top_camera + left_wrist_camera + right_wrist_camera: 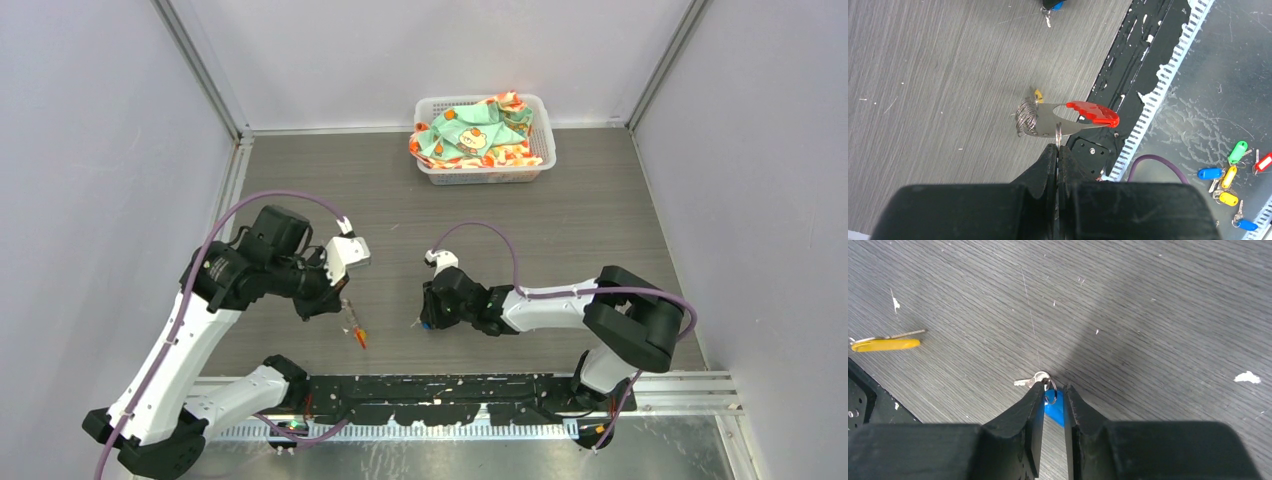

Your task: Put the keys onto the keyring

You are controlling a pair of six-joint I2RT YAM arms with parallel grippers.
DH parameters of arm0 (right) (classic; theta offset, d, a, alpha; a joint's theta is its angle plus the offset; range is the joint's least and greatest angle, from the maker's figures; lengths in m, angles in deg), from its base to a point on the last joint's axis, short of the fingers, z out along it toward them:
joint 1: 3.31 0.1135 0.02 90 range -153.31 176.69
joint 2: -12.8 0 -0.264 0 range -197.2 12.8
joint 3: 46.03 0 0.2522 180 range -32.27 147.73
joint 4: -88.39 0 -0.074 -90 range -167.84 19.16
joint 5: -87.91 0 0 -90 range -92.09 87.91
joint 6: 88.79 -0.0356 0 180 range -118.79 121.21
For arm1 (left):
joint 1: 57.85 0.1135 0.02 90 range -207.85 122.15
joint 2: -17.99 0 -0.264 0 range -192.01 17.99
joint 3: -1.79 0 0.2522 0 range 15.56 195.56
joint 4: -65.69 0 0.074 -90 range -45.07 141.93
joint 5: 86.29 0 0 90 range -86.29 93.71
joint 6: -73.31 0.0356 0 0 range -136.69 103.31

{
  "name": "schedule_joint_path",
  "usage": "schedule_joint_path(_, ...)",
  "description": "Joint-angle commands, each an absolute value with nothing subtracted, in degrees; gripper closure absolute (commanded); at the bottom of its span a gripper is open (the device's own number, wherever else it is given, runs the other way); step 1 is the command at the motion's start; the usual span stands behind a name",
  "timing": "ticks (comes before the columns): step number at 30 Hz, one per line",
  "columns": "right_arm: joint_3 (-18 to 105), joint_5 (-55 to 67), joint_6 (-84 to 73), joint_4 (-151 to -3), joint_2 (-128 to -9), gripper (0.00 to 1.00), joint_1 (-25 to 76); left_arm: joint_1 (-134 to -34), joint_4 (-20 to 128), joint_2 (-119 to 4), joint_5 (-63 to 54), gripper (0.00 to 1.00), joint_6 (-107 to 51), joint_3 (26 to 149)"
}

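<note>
Along the bottom edge of the overhead view, the black base rail carries both arms. In the lower right of the left wrist view, a cluster of spare tagged keys lies on the metal ledge beyond that rail.

Just above the rail, left of centre, the left gripper has its fingers pressed together on the thin ring of the keyring. The keyring hangs over the grey table with its red tag pointing towards the rail. Its chain-like bunch sits at the other end.

On the table beneath, the yellow key lies flat, at the left edge of the right wrist view.

Right of centre, the right gripper is low over the blue key. Its fingers stand narrowly apart with the blue tag and its small ring between them. Whether they pinch the tag I cannot tell.

At the far edge, upper centre of the overhead view, a white basket holds a patterned cloth.
</note>
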State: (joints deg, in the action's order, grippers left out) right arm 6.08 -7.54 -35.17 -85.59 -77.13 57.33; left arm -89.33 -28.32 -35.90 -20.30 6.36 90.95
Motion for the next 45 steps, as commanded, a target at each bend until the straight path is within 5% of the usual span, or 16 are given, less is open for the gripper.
schedule_joint_path(1, 6.05, -6.91, -35.39, -86.72, -77.72, 0.77, 57.17, -89.05, -28.56, -35.19, -20.35, 1.0, 7.17, 93.6)
schedule_joint_path(13, 6.85, -5.43, -35.39, -86.89, -78.19, 0.83, 57.19, -89.05, -28.68, -35.42, -19.72, 1.0, 7.45, 93.94)
schedule_joint_path(19, 6.59, -3.9, -35.22, -87.64, -77.25, 0.99, 57.24, -89.0, -28.64, -35.46, -19.7, 1.0, 7.35, 93.69)
schedule_joint_path(38, 4.13, -0.66, -29.8, -87.3, -64.07, 0.99, 59.26, -89.05, -28.52, -34.8, -20.45, 1.0, 7.91, 91.09)
schedule_joint_path(45, 5.26, -10.9, -23.29, -83.79, -57.8, 0.99, 67.34, -89.04, -26.66, -34.47, -19.79, 1.0, 8.28, 89.89)
